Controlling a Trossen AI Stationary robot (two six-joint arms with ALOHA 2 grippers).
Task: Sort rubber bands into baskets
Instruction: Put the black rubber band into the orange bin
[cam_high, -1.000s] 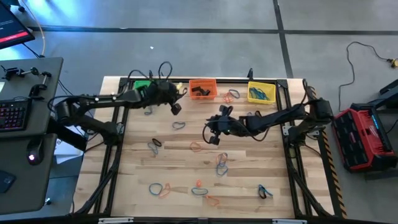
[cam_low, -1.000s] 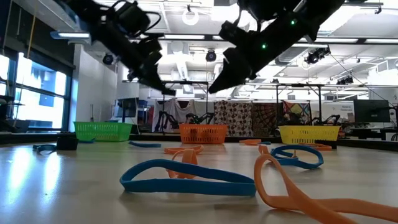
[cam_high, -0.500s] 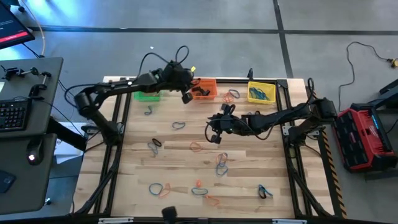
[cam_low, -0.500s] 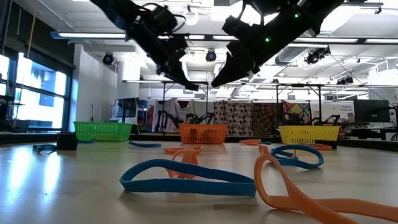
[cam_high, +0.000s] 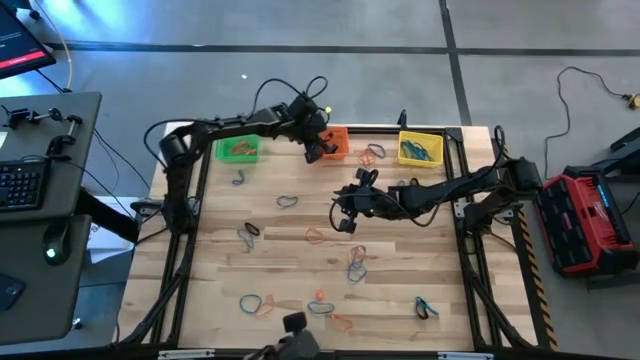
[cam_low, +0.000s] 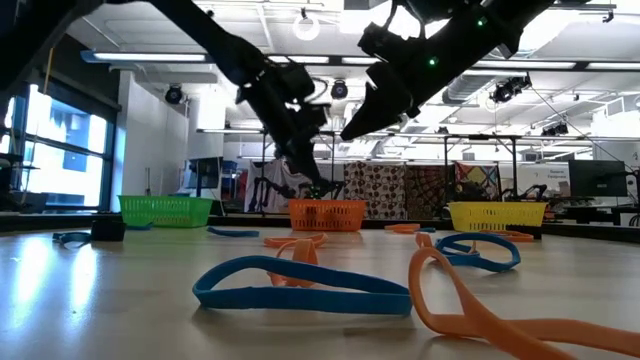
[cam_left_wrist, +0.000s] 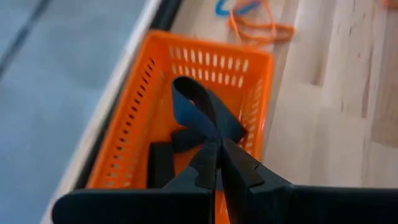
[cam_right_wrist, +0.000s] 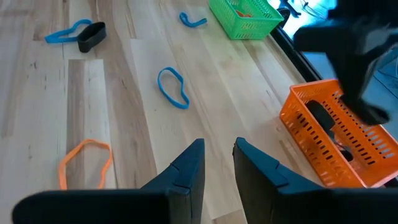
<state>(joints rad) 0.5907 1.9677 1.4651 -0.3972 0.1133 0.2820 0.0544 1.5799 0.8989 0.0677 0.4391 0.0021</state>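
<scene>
My left gripper (cam_high: 316, 151) is over the orange basket (cam_high: 330, 142) at the far edge, shut on a black rubber band (cam_left_wrist: 194, 113). More black bands (cam_left_wrist: 160, 163) lie in that basket (cam_left_wrist: 155, 106). The green basket (cam_high: 237, 150) stands to its left and the yellow basket (cam_high: 420, 147) to its right. My right gripper (cam_high: 344, 212) hovers open above the middle of the table with nothing between its fingers (cam_right_wrist: 191, 167). Several loose bands lie flat on the wood, such as a blue one (cam_right_wrist: 173, 86) and an orange one (cam_right_wrist: 86, 160). My left gripper pinches the black band between its two fingertips (cam_left_wrist: 211, 155), on one end of the loop (cam_left_wrist: 205, 138). The fingers slant down from the table's left and near side. The rest of the loop sticks out beyond the tips, clear above the inside of the orange basket.
Bands are scattered over the near half of the table, among them a blue and orange pair (cam_high: 356, 260) and another (cam_high: 256, 303); a few (cam_high: 372, 153) lie between the orange and yellow baskets. A dark frame rail (cam_high: 463, 180) runs along the table's sides.
My left gripper, still shut on the black band, has swung from beside the green basket toward the table's right and far edge, and has sunk a little, so that it now hangs over the orange basket. My right gripper has kept still.
</scene>
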